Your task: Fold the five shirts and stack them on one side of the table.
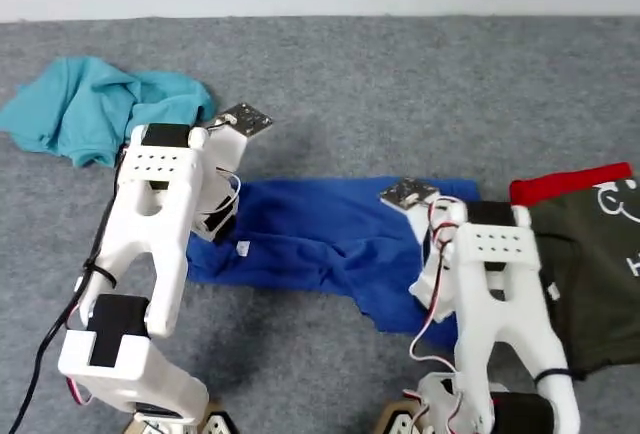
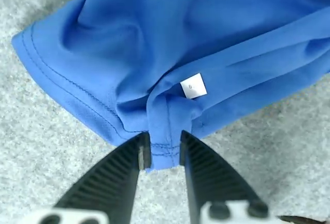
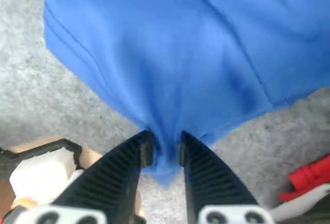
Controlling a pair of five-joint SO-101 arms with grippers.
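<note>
A blue shirt (image 1: 320,229) lies spread across the middle of the grey table, between the two white arms. My left gripper (image 2: 161,150) is part open around the blue shirt's (image 2: 206,38) hem at its left end, close to a small white tag (image 2: 193,85). My right gripper (image 3: 161,149) is part open around a bunched edge of the blue shirt (image 3: 180,43) at its near right end. A crumpled teal shirt (image 1: 95,104) sits at the far left. At the right edge lies a dark green shirt (image 1: 590,264) on top of a red shirt (image 1: 570,184).
The table surface (image 1: 400,84) is grey carpet-like fabric, with bare room along the back and the front middle. In the right wrist view, an arm base (image 3: 36,170) on a brown board and a bit of the red shirt (image 3: 309,177) lie close by.
</note>
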